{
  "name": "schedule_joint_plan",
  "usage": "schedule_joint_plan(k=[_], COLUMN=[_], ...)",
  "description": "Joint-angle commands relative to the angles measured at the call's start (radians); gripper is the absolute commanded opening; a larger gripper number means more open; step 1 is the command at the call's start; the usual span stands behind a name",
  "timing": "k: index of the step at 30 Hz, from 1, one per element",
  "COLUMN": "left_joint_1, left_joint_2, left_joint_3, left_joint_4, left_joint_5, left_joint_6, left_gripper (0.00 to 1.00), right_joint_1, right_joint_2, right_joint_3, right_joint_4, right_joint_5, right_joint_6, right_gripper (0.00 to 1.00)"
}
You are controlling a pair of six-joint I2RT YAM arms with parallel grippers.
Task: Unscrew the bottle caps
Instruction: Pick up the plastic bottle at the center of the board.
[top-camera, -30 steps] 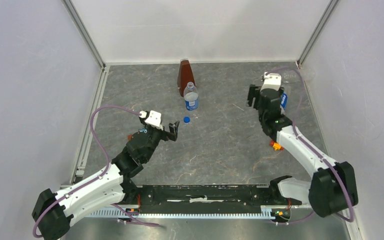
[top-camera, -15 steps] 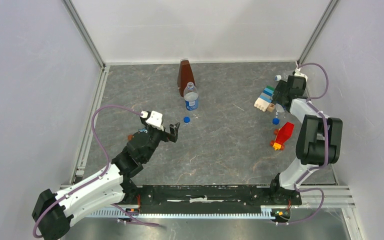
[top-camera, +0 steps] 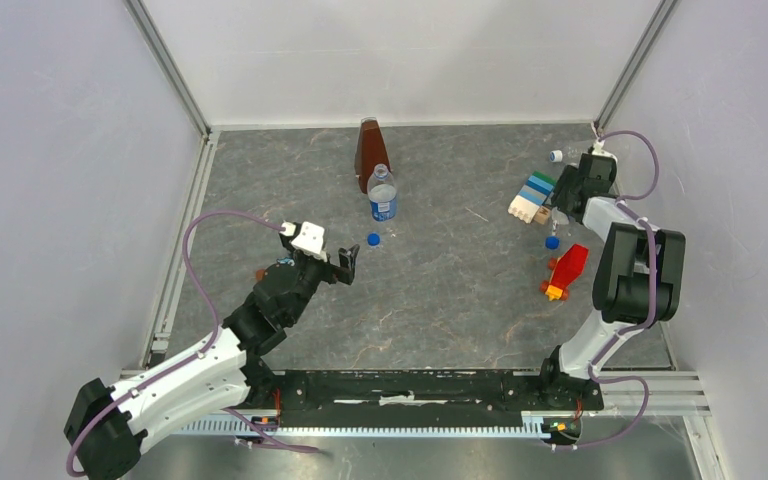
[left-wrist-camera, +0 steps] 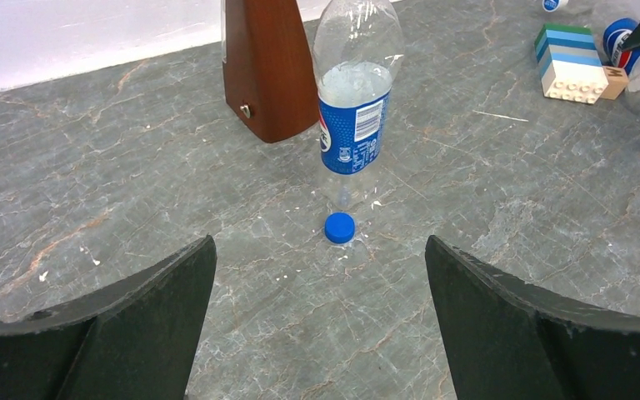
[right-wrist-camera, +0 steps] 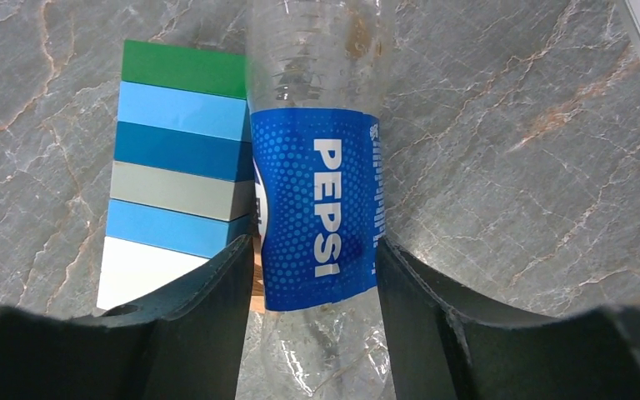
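Lowered and moved further right over the last second, the right gripper [right-wrist-camera: 315, 250] now sits near the far right corner, its jaws pressed against both sides of the blue label of the lying bottle [right-wrist-camera: 317, 150]. That bottle rests flat on the worktop [right-wrist-camera: 508, 125], just beside a stack of coloured blocks [right-wrist-camera: 175, 167]. The left gripper [top-camera: 348, 262] hangs with jaws wide apart, facing the upright bottle [left-wrist-camera: 357, 108] and the loose blue cap [left-wrist-camera: 339, 227] at its foot, near a brown pyramid [left-wrist-camera: 268, 67].
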Motion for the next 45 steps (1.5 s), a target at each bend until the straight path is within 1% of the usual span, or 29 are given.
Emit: schedule_joint_plan(k=[1,5,8,10,13,16,18,22,24,25,27,30,32,34,37,39,40,42,45], left_joint_1=[0.006,0.007,0.007,0.007,0.007,0.007,0.007,0.007,0.006,0.007,0.007,0.007,0.008,0.009,0.009,0.01,0.01,0.01,0.01], left_joint_2=[0.005,0.003,-0.001,-0.005,-0.006,-0.004,-0.004,-0.007,-0.011,-0.011,-0.011,-0.004,0.005,0.015,0.041,0.066,0.079,0.097,0.11], left_joint_3=[-0.007,-0.007,-0.007,-0.007,-0.008,-0.008,-0.007,-0.005,-0.005,-0.004,0.001,0.011,0.023,0.039,0.093,0.144,0.167,0.198,0.211], left_joint_4=[0.043,0.045,0.041,0.038,0.038,0.038,0.039,0.038,0.043,0.046,0.049,0.055,0.059,0.048,-0.019,-0.083,-0.108,-0.131,-0.104], left_joint_5=[0.018,0.018,0.018,0.018,0.019,0.022,0.026,0.037,0.056,0.068,0.099,0.188,0.263,0.349,0.552,0.658,0.713,0.78,0.818], left_joint_6=[-0.002,-0.004,-0.002,-0.001,-0.005,-0.008,-0.01,-0.013,-0.01,-0.006,-0.002,0.002,0.008,0.016,0.031,0.061,0.069,0.072,0.055], left_gripper=[1.0,1.0,1.0,1.0,1.0,1.0,1.0,1.0,1.0,1.0,1.0,1.0,1.0,1.0,1.0,1.0,1.0,1.0,1.0], right_joint_1=[-0.005,-0.006,-0.005,-0.006,-0.005,-0.006,-0.005,-0.006,-0.005,-0.005,-0.002,0.023,0.06,0.103,0.163,0.193,0.23,0.253,0.258], right_joint_2=[0.02,0.042,0.041,0.026,-0.01,-0.075,-0.117,-0.203,-0.252,-0.282,-0.343,-0.431,-0.486,-0.555,-0.666,-0.735,-0.76,-0.814,-0.887], right_joint_3=[0.002,0.012,0.012,0.005,-0.004,-0.033,-0.043,-0.059,-0.079,-0.092,-0.139,-0.232,-0.286,-0.346,-0.452,-0.501,-0.516,-0.53,-0.545], right_joint_4=[0.024,0.02,0.024,0.037,0.038,0.059,0.063,0.054,0.061,0.067,0.133,0.239,0.274,0.284,0.295,0.27,0.237,0.163,0.135], right_joint_5=[0.019,0.013,0.012,0.004,0.005,0.004,-0.001,-0.018,-0.074,-0.125,-0.257,-0.531,-0.655,-0.716,-0.789,-0.816,-0.818,-0.813,-0.855], right_joint_6=[-0.033,-0.045,-0.052,-0.06,-0.062,-0.057,-0.061,-0.061,-0.063,-0.062,-0.064,-0.074,-0.095,-0.123,-0.17,-0.204,-0.236,-0.3,-0.348], right_gripper=[0.6,0.58,0.52,0.4,0.34,0.33,0.29,0.29,0.29,0.29,0.29,0.29,0.3,0.3,0.31,0.31,0.31,0.32,0.32])
